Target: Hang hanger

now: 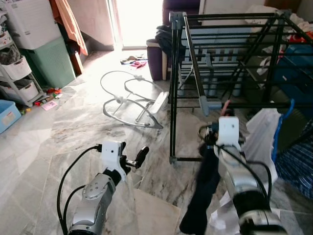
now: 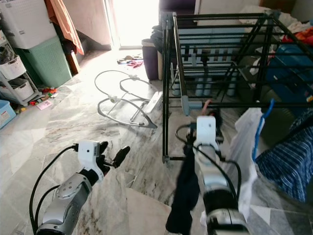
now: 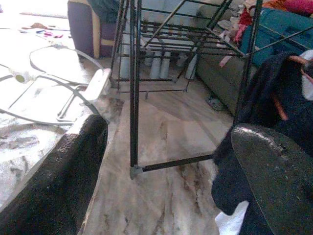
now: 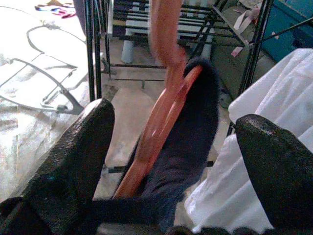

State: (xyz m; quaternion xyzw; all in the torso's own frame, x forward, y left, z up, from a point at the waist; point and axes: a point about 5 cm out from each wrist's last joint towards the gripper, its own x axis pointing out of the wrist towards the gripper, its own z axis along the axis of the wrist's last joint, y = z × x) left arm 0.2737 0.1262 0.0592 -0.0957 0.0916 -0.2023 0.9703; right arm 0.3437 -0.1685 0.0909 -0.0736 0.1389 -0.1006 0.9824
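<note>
- The right tool (image 4: 171, 147) was raised in front of the robot, close to the near upper corner of the black rack (image 1: 230, 58), its silver forearm angled up and forward.
- Its two fingers (image 4: 73, 156) stood wide apart; the orange hanger (image 4: 161, 122) ran between them, with a dark garment (image 4: 195, 127) draped over it. Whether the fingers themselves gripped anything cannot be told; the hanger appeared to sit at their base.
- In the right wrist view, the hanger's long axis ran away from the wrist, tilting up toward the rack, its orange top end blurred.
- In the head views, the dark garment (image 1: 203, 191) hung straight down beside the right arm toward the floor (image 1: 73, 127), and a pinkish tip of the hanger (image 1: 226, 105) poked up just above the white wrist block, at the rack's near upper rail.
- A white garment (image 1: 259, 137) on a blue hanger (image 1: 281, 127) hung just to the right of the arm.
- The left tool (image 1: 134, 160) was held low and forward over the marble floor, forearm slanting up, well apart from the rack.
- Its fingers (image 3: 54, 186) were spread wide with nothing between them.
- A wire baby-bouncer frame (image 1: 132, 100) lay on the floor to the left of the rack.
- No writing could be read anywhere.
</note>
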